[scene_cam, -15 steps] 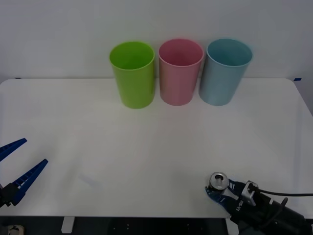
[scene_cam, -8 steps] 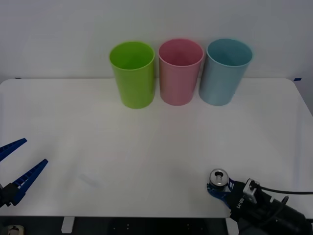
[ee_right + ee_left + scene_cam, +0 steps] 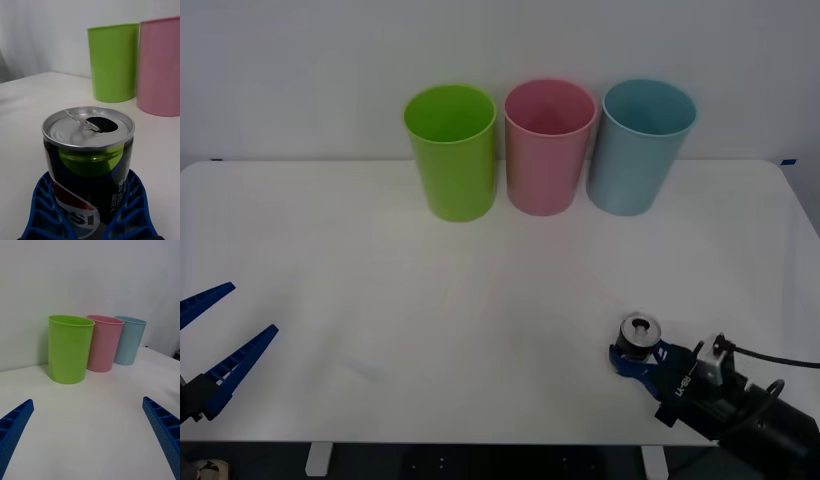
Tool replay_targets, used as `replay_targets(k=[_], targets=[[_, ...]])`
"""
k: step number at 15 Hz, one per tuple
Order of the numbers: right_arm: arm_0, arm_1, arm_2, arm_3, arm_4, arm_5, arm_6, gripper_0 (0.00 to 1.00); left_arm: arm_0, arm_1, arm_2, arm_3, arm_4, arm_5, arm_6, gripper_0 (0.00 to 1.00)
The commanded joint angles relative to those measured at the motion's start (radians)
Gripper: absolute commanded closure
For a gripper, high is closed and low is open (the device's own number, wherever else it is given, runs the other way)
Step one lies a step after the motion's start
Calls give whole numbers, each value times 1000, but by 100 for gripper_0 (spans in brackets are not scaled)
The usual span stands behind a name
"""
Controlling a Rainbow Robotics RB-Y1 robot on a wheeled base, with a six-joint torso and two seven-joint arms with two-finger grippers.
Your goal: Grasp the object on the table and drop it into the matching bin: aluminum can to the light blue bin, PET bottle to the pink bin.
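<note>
The aluminum can [image 3: 640, 331], dark with a silver top and an open pull-tab hole, stands upright between the blue fingers of my right gripper [image 3: 637, 352], over the table's [image 3: 480, 300] front right part. In the right wrist view the can [image 3: 88, 161] has a ribbed finger [image 3: 45, 202] pressed against each side of its body. The light blue bin [image 3: 640, 150] stands at the back, rightmost in a row, with the pink bin [image 3: 547, 150] beside it. My left gripper [image 3: 253, 308] waits open at the front left, holding nothing.
A lime green bin [image 3: 452, 155] stands left of the pink bin; the three bins almost touch along the table's back edge. The left wrist view shows the same row: green bin [image 3: 69, 350], pink bin [image 3: 103, 345], light blue bin [image 3: 129, 341]. A black cable trails behind the right wrist.
My right gripper has carried the can a short way toward the bins and slightly right. The left arm has stayed still.
</note>
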Motion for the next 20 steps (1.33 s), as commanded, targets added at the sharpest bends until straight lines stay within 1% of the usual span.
replay_targets(k=[1,8,10,11,13,16,20], targets=[[4,0,-29,-84,-3,12,-117,100,0,0,0,0,0,0,0,0],[7,-2,-164,-284,-4,35,-379,100,0,0,0,0,0,0,0,0],[-4,-3,-210,-327,-4,50,-469,100,0,0,0,0,0,0,0,0],[-15,-6,-228,-338,-4,58,-492,100,0,0,0,0,0,0,0,0],[-50,-26,-245,-343,2,76,-494,100,0,0,0,0,0,0,0,0],[-114,-72,-242,-343,13,155,-497,100,0,0,0,0,0,0,0,0],[-197,-140,-241,-343,25,256,-535,100,0,0,0,0,0,0,0,0]])
